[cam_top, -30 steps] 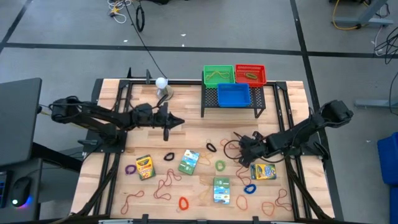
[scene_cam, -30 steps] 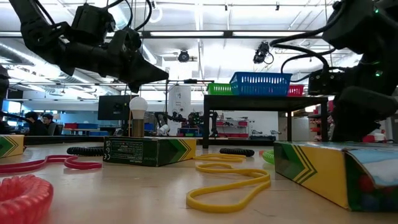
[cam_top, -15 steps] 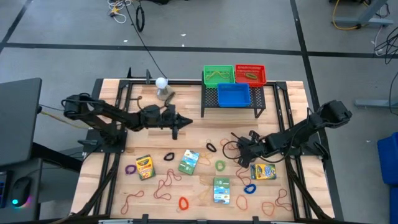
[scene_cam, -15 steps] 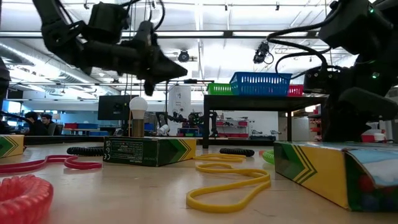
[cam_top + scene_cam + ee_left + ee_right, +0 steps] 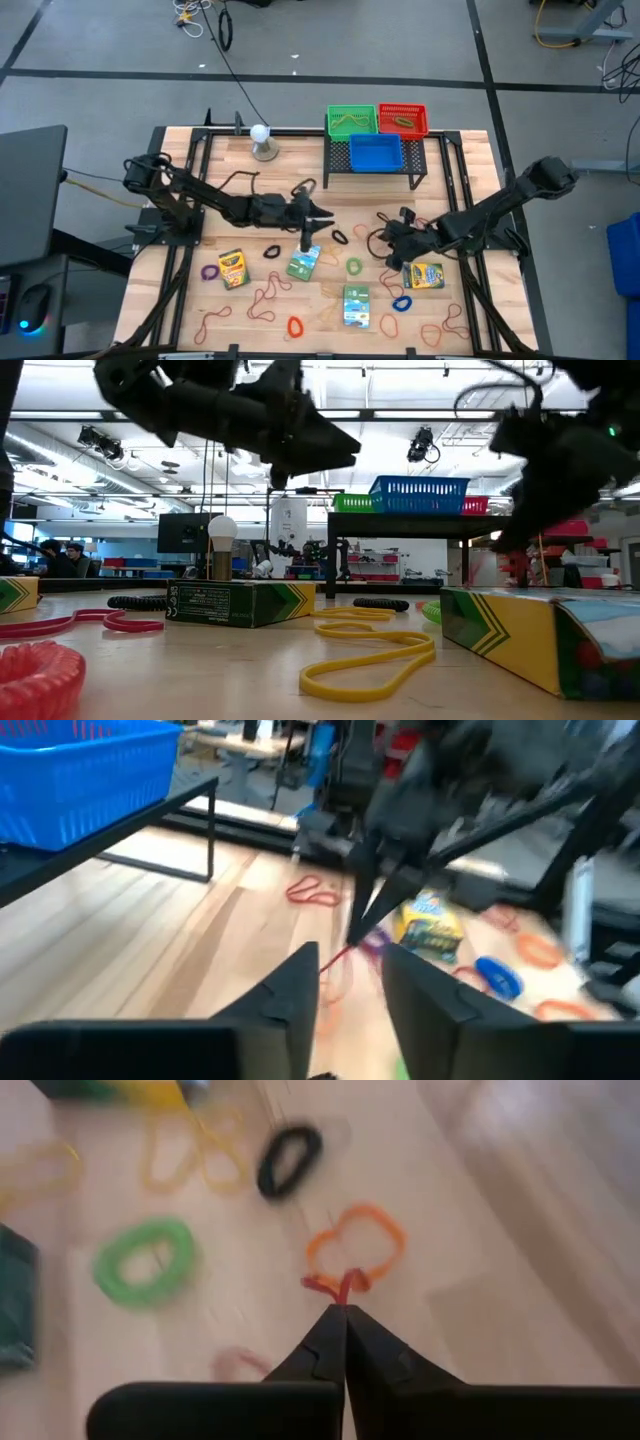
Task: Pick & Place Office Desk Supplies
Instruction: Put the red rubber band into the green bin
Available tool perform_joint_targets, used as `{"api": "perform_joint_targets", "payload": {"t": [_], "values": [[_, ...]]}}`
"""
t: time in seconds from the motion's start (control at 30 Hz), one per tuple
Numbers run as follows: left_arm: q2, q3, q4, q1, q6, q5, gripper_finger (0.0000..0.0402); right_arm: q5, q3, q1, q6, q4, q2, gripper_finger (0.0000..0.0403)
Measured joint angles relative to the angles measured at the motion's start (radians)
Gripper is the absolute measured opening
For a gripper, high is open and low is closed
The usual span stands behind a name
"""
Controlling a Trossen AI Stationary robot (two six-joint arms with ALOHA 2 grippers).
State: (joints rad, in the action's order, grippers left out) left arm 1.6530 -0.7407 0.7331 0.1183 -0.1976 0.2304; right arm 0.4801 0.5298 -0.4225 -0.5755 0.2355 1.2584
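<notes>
Several green and yellow crayon boxes [image 5: 303, 260] lie flat on the wooden table [image 5: 470, 160], among reddish-tan rubber bands [image 5: 268, 292] and small loops: purple [image 5: 209, 271], green [image 5: 354, 266], blue [image 5: 401, 302], black [image 5: 339, 237]. My right gripper [image 5: 343, 1312], right of the table's middle [image 5: 386, 240], is shut on a reddish rubber band [image 5: 338, 1286]. My left gripper [image 5: 350, 970] reaches to mid-table [image 5: 315, 222], above the boxes, open and holding nothing; it points toward the right gripper. My right gripper pinches a short bend of the reddish rubber band [image 5: 340, 1290] between its two fingertips, coming from above on a slant. In the left wrist view a strand of the band [image 5: 343, 952] hangs below the fingers. Whether its lower end lies on the table, I cannot tell.
A black mesh rack [image 5: 375, 165] with green [image 5: 351, 121], red [image 5: 403, 118] and blue [image 5: 375, 152] baskets stands at the far edge. A white ball on a round stand [image 5: 261, 135] is left of it. An orange loop [image 5: 360, 1245] lies under my right gripper.
My left gripper has moved a little to the right, to near the table's middle, and its fingers have spread apart. My right gripper has risen a little and tipped, shut on the reddish band.
</notes>
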Motion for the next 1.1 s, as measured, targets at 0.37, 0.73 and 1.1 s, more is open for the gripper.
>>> {"api": "perform_joint_targets", "payload": {"t": [0.37,0.73,1.1], "values": [[0.168,-0.167,-0.042,0.006,0.069,0.005,0.0231,0.066,0.123,0.044,0.296,-0.089,-0.007,0.0004],[0.236,-0.323,-0.199,0.013,0.25,0.025,0.025,0.062,0.123,0.063,0.349,-0.118,0.025,0.0004],[0.236,-0.5,-0.658,0.032,0.269,0.105,0.0221,0.063,0.123,0.061,0.366,-0.201,0.031,0.0004]]}}
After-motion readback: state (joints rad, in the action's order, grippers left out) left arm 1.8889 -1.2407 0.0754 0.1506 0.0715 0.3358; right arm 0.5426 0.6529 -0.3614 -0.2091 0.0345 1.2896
